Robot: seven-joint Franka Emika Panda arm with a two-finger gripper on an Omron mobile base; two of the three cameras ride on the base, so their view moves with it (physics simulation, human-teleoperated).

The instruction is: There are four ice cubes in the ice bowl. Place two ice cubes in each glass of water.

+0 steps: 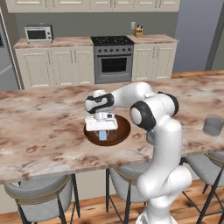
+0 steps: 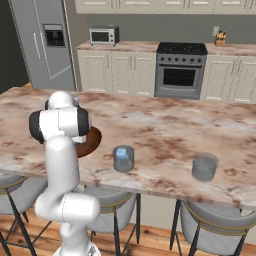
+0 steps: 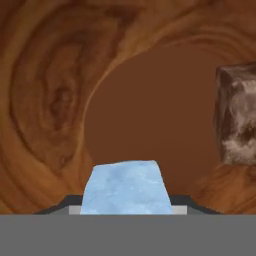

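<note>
Pale-blue ice cube (image 3: 125,187), claw (image 1: 102,136) closed on it

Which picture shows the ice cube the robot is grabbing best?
The hand view: the ice cube looms large and pale blue between the gripper tips, inside the ice bowl. In the left base view it is a tiny blue patch under the hand.

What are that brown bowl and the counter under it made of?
The bowl looks like dark wood with a smooth finish: swirling grain rings show across its inside. The counter looks like polished stone, perhaps marble or granite, judging by its mottled pink-brown veining, though it could be an imitation.
</note>
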